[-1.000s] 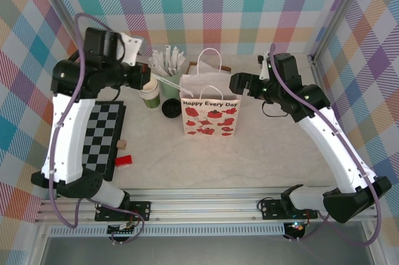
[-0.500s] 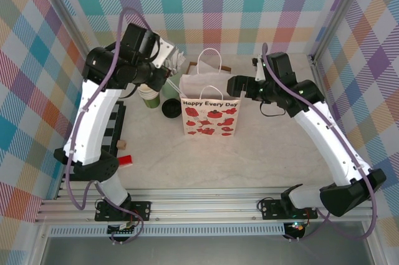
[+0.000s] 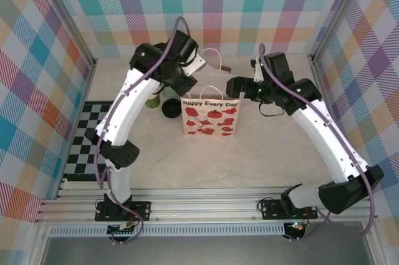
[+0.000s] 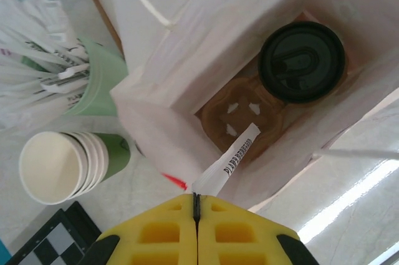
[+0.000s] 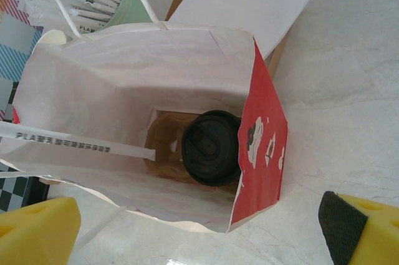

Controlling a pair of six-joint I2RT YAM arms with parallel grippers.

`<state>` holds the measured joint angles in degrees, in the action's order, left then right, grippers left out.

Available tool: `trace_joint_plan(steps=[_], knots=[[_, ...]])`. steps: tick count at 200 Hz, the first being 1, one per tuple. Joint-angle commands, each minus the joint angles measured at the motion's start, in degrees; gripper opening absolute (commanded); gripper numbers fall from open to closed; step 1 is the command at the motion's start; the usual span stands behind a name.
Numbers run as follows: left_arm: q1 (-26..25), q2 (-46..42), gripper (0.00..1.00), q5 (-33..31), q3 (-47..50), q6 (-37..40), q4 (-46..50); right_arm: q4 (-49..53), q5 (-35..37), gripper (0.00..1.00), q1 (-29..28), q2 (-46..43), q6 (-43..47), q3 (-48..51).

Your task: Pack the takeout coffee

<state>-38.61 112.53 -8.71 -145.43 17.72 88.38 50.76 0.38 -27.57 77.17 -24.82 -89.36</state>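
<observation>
The coffee (image 4: pixel 302 62) stood upright inside the bag (image 4: pixel 206 47), seated in one well of a cardboard carrier (image 4: pixel 240 112) at the bottom, with only its black lid showing from above. It looked like a thin paper cup that would probably dent under a hard squeeze. If full, it would be top-heavy and could spill when tipped, and the pressed-on lid might pop off if it were lifted by that alone. With the cup this deep in the bag, a gentle hold across the lid rim from straight above seemed the only way in. The left gripper (image 4: pixel 197 206) hung over the bag mouth, its jaws closed on a paper-wrapped straw (image 4: pixel 227 162) that pointed down towards the carrier. The right gripper (image 5: pixel 198 227) hovered at the bag's right edge, its jaws wide apart and holding nothing.
</observation>
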Motion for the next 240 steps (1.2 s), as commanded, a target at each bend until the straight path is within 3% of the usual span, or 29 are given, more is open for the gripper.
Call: trace_joint_plan(steps=[1,26,45,60,93,131,159,190,226,240], knots=[[-0.93,0.4,0.06,3.97,-1.35,1.03,-0.28,0.74,-0.14,1.0,0.23,-2.07,0.04,-0.05],[-1.42,2.05,0.15,6.41,-1.35,0.49,-2.36,0.98,0.32,1.0,0.23,-2.79,0.14,0.59],[-1.62,3.07,0.28,9.48,-1.39,-0.44,-5.04,0.5,0.69,1.0,0.17,-3.28,-0.78,1.4],[-1.72,3.34,0.55,13.12,-1.6,-1.29,-7.34,-1.22,1.46,1.0,0.24,-4.3,-2.86,2.92],[-1.71,2.22,0.78,18.81,-1.52,-5.76,-15.33,-6.04,-1.89,1.0,0.83,-5.49,-3.79,5.79],[-0.47,-1.37,0.99,15.18,1.61,-14.01,-20.91,-3.9,-3.24,1.0,1.29,-2.88,-4.43,4.29],[1.26,-9.04,1.0,10.54,13.44,-18.53,-27.43,-2.57,-2.89,1.0,1.38,-2.52,-2.58,3.54],[3.25,-21.74,1.0,4.96,30.83,-25.06,-37.94,3.02,-1.85,0.99,1.7,-0.79,5.44,0.67],[3.54,-35.96,1.0,-8.88,50.44,-37.68,-47.52,10.52,-1.71,0.9,4.28,4.96,12.13,-5.64],[3.54,-41.38,1.0,-10.38,59.64,-43.48,-52.66,11.8,-0.11,0.83,5.32,7.87,13.66,-7.94]])
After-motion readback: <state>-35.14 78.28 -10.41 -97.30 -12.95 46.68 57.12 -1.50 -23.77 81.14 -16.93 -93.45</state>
